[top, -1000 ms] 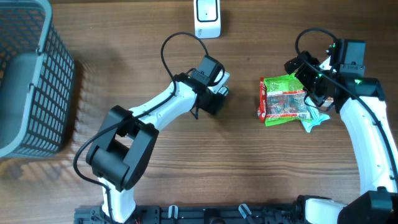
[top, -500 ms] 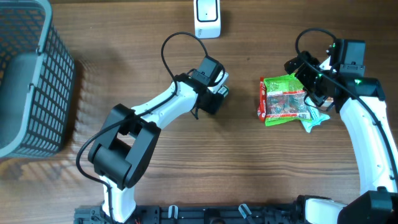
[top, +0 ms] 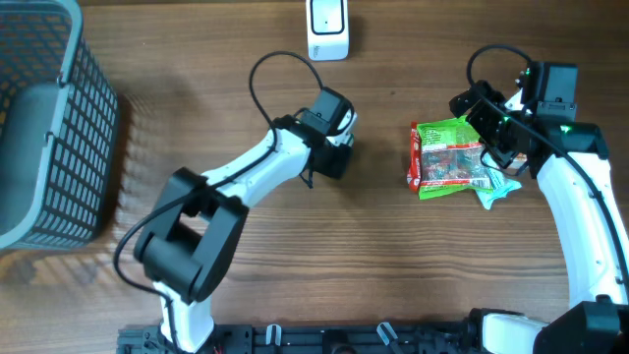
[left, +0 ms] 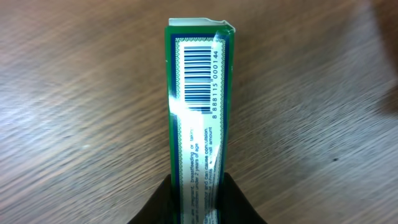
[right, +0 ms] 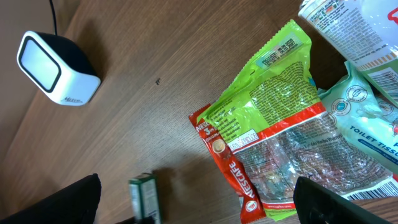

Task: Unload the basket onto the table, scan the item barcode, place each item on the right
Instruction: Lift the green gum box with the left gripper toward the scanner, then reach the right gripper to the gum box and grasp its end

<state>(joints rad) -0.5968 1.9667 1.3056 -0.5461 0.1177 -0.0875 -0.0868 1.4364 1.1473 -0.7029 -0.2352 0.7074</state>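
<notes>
A slim green box (left: 198, 93) lies on the wooden table with its barcode side facing up in the left wrist view. My left gripper (left: 198, 190) is shut on the box's near end, one black finger pressed against each long side. From overhead the left gripper (top: 339, 146) sits mid-table, below the white scanner (top: 327, 25). The right wrist view shows the box (right: 144, 196) standing on edge and the scanner (right: 56, 68) at upper left. My right gripper (right: 199, 202) is open wide above a pile of packets, holding nothing.
A green snack packet (top: 450, 152), a red Nescafe sachet (right: 227, 162) and a teal toilet tissue pack (right: 367, 124) lie together at the right. A grey wire basket (top: 39, 128) stands at the far left edge.
My left gripper's jaws have closed in onto the sides of the green box, and its wrist has turned slightly. The right arm and the packets have not moved.
</notes>
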